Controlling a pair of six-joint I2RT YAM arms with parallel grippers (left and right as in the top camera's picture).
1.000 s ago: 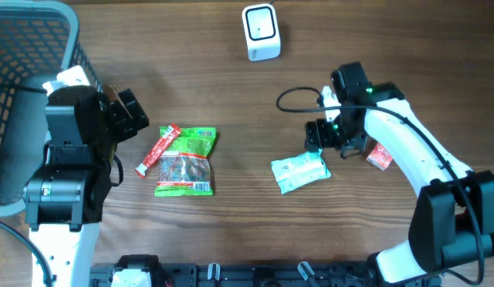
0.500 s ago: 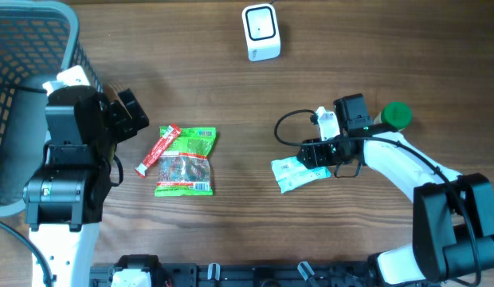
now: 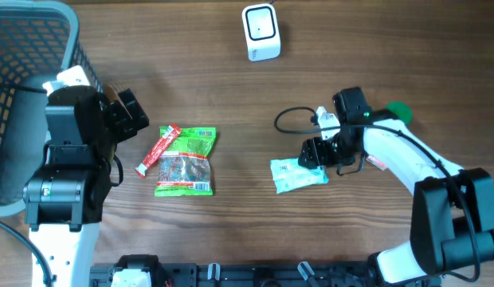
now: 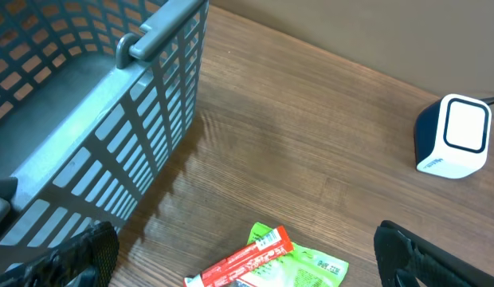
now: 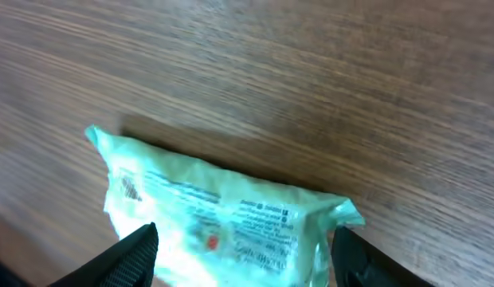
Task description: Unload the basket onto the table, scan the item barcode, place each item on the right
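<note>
pale green printed plastic packet (image 3: 299,174) flat on wooden counter (image 3: 231,96), barcode too blurred to find, right arm bent low over it, right end effector (image 3: 315,156) spread astride packet, grip unclear, left end effector (image 4: 247,259) wide open, empty

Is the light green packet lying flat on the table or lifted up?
Flat: the packet rests on the wooden table, with the right gripper straddling it.

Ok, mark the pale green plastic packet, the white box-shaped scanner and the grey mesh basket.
pale green plastic packet (image 5: 223,215): right wrist view, middle of its printed face.
white box-shaped scanner (image 3: 260,28): overhead view, its top face.
grey mesh basket (image 4: 171,22): left wrist view, its top rim.
</note>
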